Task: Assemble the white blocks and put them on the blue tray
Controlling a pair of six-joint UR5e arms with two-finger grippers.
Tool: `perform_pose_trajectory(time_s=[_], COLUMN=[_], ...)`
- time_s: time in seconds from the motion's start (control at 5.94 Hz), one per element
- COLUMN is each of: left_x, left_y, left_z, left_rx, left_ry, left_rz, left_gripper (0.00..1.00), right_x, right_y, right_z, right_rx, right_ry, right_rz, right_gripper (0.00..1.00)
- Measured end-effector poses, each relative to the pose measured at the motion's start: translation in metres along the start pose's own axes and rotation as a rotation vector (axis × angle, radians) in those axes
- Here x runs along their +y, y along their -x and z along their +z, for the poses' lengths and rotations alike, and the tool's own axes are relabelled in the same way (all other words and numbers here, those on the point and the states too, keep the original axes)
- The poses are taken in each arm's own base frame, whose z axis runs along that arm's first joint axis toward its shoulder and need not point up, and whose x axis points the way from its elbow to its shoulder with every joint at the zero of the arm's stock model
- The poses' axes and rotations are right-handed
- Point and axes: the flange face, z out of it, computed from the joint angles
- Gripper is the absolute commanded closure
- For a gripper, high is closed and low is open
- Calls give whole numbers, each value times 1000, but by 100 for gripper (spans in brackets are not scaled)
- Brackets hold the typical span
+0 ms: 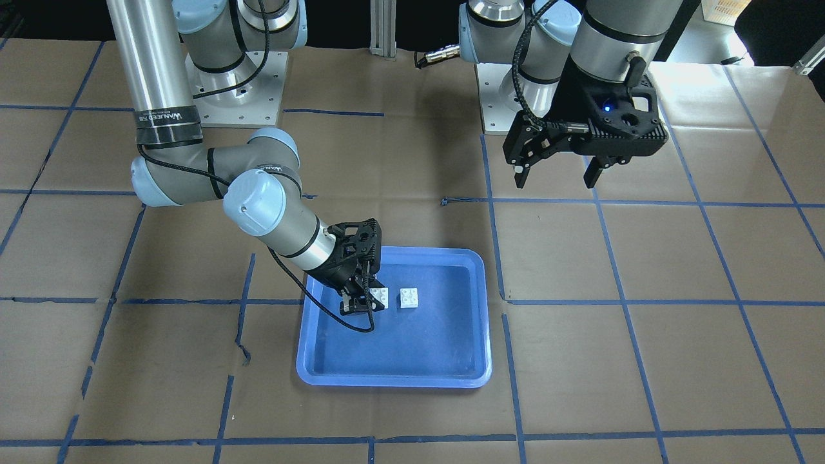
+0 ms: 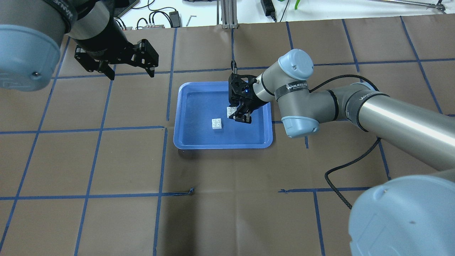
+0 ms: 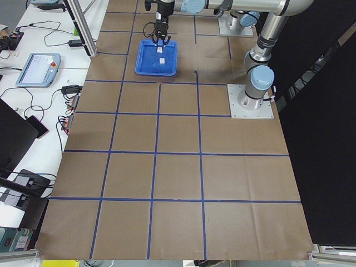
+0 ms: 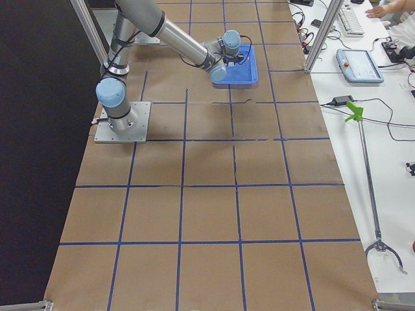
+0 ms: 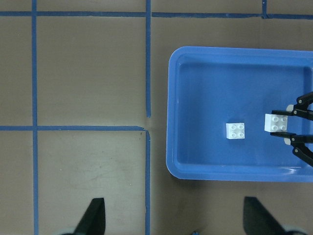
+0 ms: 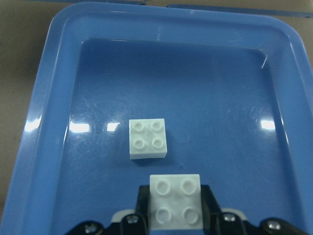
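The blue tray (image 1: 393, 381) (image 2: 224, 145) (image 5: 172, 98) (image 6: 41, 107) lies mid-table. Both white blocks are inside it, side by side and apart. My right gripper (image 1: 362, 303) (image 2: 240, 117) (image 6: 175, 218) reaches down into the tray, shut on one white block (image 1: 380, 296) (image 2: 231, 111) (image 5: 277, 122) (image 6: 176, 200), studs up, low over the tray floor. The other white block (image 1: 409, 298) (image 2: 217, 123) (image 5: 236, 131) (image 6: 147, 139) rests free on the floor just beyond it. My left gripper (image 1: 554, 182) (image 2: 130, 74) (image 5: 176, 218) is open and empty, high above the table, away from the tray.
The table is covered in brown paper with a blue tape grid (image 2: 163, 156). The right arm's black cable (image 2: 341, 170) loops over the table beside the tray. Both arm bases (image 1: 238, 90) stand at the robot's edge. Operator desks with cables and pendants line the far side (image 3: 39, 67).
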Motion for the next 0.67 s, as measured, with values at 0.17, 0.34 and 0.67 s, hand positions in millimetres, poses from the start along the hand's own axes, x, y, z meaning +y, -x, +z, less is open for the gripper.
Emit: perform_pose_trajectory(time_s=[0.17, 0.34, 0.67], left_x=[-5, -11, -7], left_y=[16, 29, 32], left_z=[8, 13, 7], left_rx=[1, 4, 30], left_ry=[15, 26, 74], left_rz=[-22, -50, -78], left_gripper=[1, 1, 1], right_x=[4, 6, 0], right_y=[1, 1, 3], right_z=[9, 14, 23], right_rx=[2, 2, -6], right_ry=[0, -3, -6], right_rz=[-2, 6, 26], right_gripper=[72, 72, 72])
